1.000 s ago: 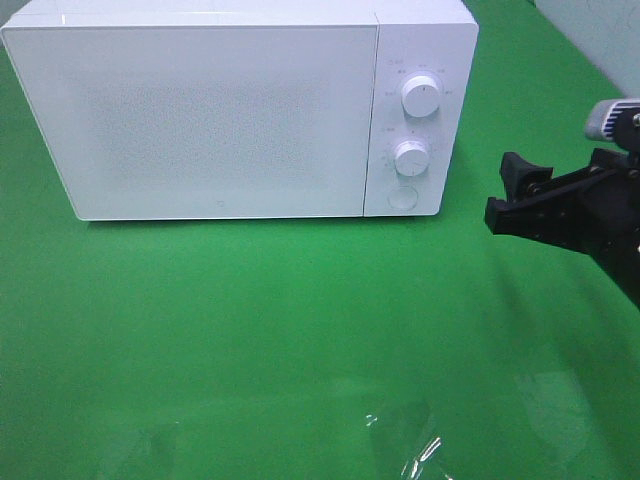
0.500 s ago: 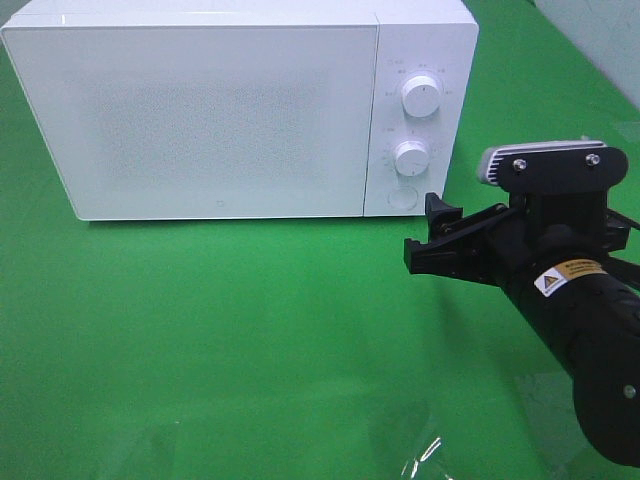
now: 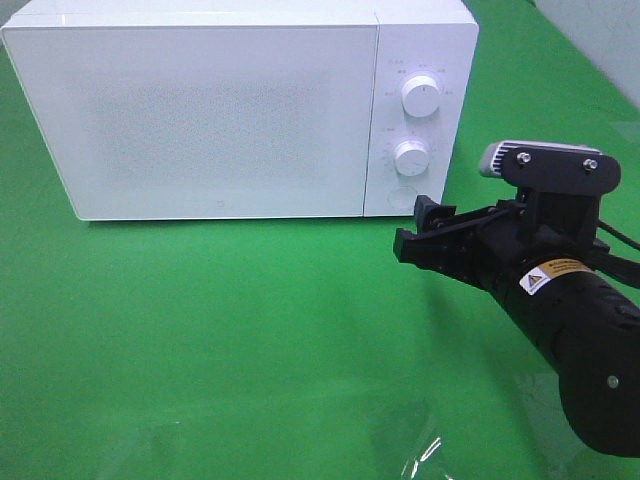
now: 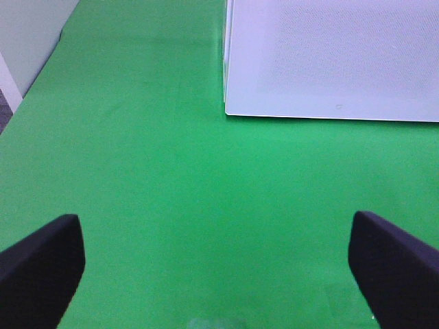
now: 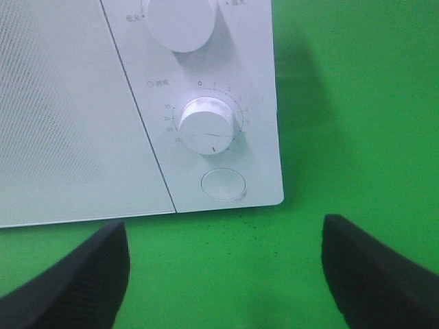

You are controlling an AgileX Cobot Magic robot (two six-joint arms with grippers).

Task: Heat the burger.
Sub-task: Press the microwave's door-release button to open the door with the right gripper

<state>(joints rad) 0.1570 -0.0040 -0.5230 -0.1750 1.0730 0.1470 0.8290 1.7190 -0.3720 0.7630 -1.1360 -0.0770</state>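
The right hand (image 3: pixel 412 226) is hovering wide open near the microwave (image 3: pixel 200 110) and its round button (image 3: pixel 403 197), seemingly not touching; the left hand (image 4: pixel 219 271) is gaping wide above the green counter (image 4: pixel 137 171).

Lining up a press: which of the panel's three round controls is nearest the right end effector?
The flat button, lowest on the panel, right under the lower knob.

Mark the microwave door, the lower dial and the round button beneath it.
microwave door (image 3: pixel 200 110), high outside view, middle of the white front panel.
lower dial (image 5: pixel 208 127), right wrist view, centre of the knob face.
round button (image 5: pixel 223 184), right wrist view, centre of its flat face.
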